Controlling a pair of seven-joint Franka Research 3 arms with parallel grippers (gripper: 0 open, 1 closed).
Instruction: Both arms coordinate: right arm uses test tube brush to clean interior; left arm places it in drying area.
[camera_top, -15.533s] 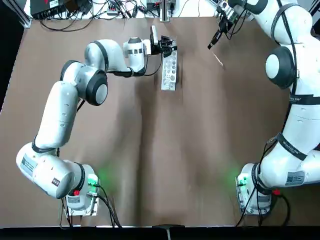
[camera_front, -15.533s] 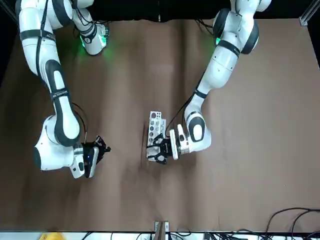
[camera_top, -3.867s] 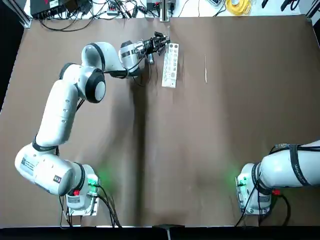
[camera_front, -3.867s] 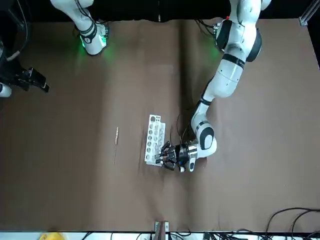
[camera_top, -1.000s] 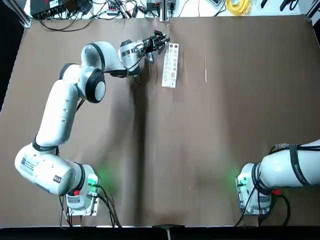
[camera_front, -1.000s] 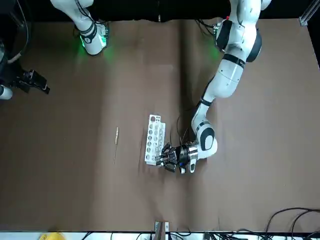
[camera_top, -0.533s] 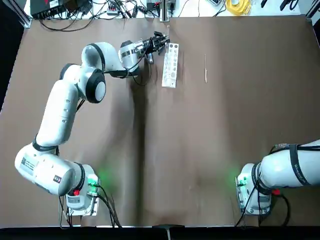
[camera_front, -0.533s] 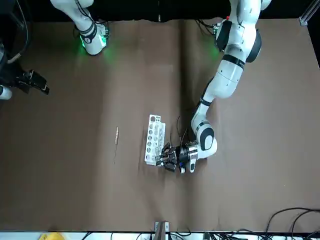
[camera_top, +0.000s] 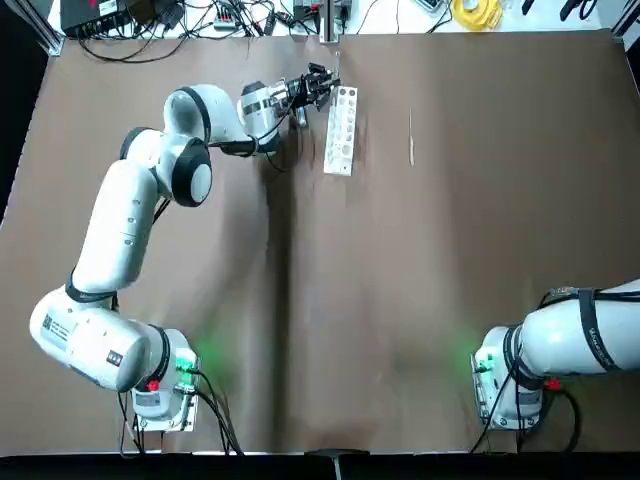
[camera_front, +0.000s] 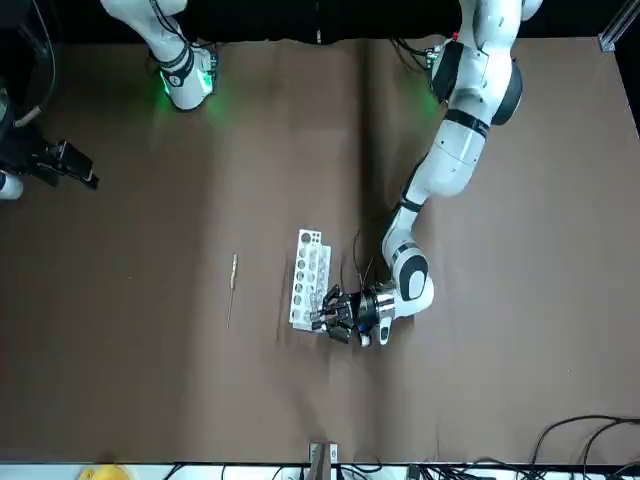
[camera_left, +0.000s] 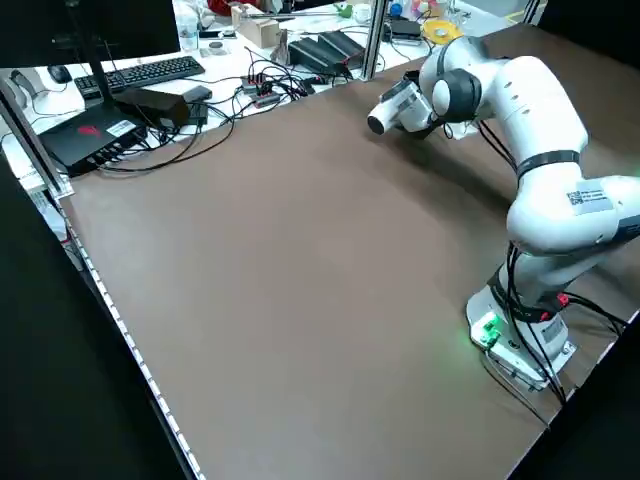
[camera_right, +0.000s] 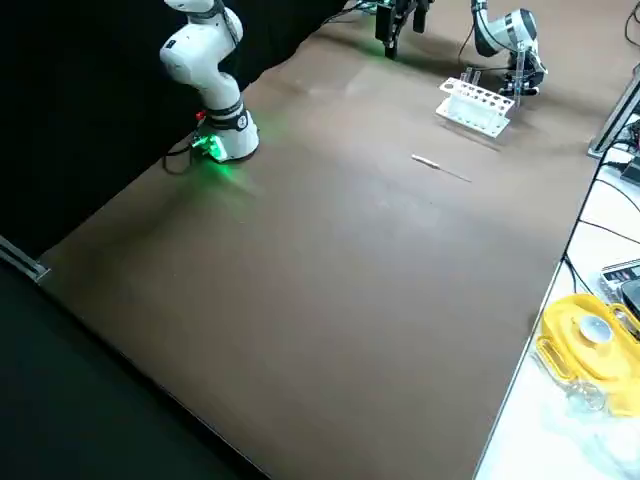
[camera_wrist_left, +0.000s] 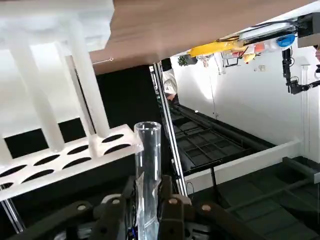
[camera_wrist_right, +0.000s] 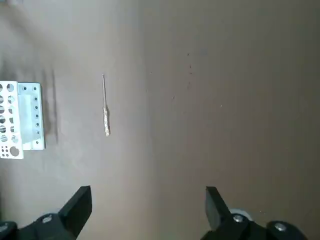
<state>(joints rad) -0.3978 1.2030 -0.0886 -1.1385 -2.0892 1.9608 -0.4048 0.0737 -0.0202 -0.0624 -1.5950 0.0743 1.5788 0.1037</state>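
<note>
A: The left hand (camera_front: 322, 318) — where is it, and what has it got?

B: It reaches low over the far end of the bench (camera_top: 420, 300), just beside the end of the white drying rack (camera_top: 340, 130). Its fingers (camera_wrist_left: 169, 212) are clamped on a clear glass test tube (camera_wrist_left: 148, 170), whose open rim points toward the rack's row of holes. The tube is not in any hole; it sits close to the rack's edge.

A: And the right hand (camera_wrist_right: 145, 210)?

B: Raised well away from the work, at the bench's right side. The wrist view shows its two fingers spread wide with nothing between them, looking down on bare brown bench.

A: The test tube brush (camera_top: 411, 137)?

B: Lying flat on the bench by itself, on the rack's right side and apart from it, roughly parallel to the rack's length. Neither hand touches it.

A: The rack itself?

B: Standing on the bench, long side running away from the robot. Two of its holes hold clear test tubes.
</note>
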